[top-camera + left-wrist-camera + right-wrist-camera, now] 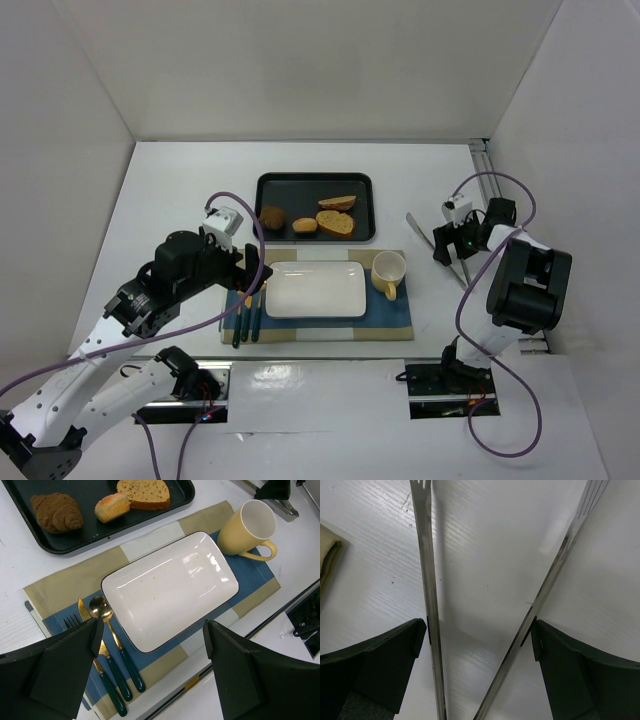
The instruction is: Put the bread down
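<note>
Nothing readable is showing anywhere from where I am standing: no lettering, labels, brand marks or numbers are appearing on anything in any view.

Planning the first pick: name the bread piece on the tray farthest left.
The dark brown, ridged croissant-like piece at the tray's left end; the small bun and both slices lie to its right.

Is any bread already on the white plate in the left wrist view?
No. The white plate is bare, and the bread pieces all sit in the black tray.
</note>
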{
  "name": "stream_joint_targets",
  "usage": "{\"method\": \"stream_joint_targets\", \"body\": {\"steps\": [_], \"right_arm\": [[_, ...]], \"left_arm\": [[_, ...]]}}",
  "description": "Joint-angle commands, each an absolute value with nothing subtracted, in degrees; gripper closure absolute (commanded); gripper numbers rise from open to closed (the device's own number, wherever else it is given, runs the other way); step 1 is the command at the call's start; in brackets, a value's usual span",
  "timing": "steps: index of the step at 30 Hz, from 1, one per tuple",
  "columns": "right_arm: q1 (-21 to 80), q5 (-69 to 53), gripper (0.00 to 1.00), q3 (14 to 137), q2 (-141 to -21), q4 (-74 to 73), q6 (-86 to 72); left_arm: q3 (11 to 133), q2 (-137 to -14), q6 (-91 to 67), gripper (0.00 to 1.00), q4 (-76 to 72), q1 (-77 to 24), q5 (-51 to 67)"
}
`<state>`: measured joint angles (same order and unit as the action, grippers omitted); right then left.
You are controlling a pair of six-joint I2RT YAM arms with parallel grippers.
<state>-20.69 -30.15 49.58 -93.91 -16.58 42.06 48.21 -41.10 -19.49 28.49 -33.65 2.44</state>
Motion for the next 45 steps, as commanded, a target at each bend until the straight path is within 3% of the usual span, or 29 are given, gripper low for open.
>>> {"method": "stream_joint_targets", "body": {"steps": [1,16,21,24,31,35,36,37,45], "right_arm": [[-20.4,-27.9,0.00,49.2,-91.8,-13.4,43.2],[-19.9,-24.2,0.05,47.5,-93.9,-12.9,44.5],[-19.9,-23.6,0.13,48.1,-95.0,-12.9,45.0],[-19.9,-23.1,0.21,48.1,-96.2,-13.4,45.0],[-21.4,-25.7,0.53,48.6,-95.7,-14.7,45.0],[-23.5,-29.5,0.78,49.8,-92.3,-17.2,45.0],[-24.2,-31.4,0.95,50.6,-90.6,-18.5,44.2],[-24.2,-32.5,1.00,51.7,-89.7,-19.3,44.2],[-25.4,-45.2,1.00,61.2,-80.1,-29.7,41.7]], "left_arm": [[48.9,-40.9,-18.5,0.00,27.0,-33.5,3.3],[48.9,-40.3,-18.5,0.00,27.0,-33.5,3.3],[48.9,-40.3,-18.5,0.00,27.0,-33.5,2.8],[48.9,-40.3,-18.5,0.00,27.0,-33.5,2.3],[48.3,-40.3,-18.5,0.00,27.0,-33.5,1.8],[48.3,-40.3,-18.5,0.00,27.0,-33.5,1.2],[48.3,-40.3,-18.5,0.00,27.0,-33.5,1.2],[48.3,-40.9,-18.5,0.00,27.0,-33.5,0.7],[48.3,-41.4,-19.1,0.00,27.0,-33.5,-0.4]]}}
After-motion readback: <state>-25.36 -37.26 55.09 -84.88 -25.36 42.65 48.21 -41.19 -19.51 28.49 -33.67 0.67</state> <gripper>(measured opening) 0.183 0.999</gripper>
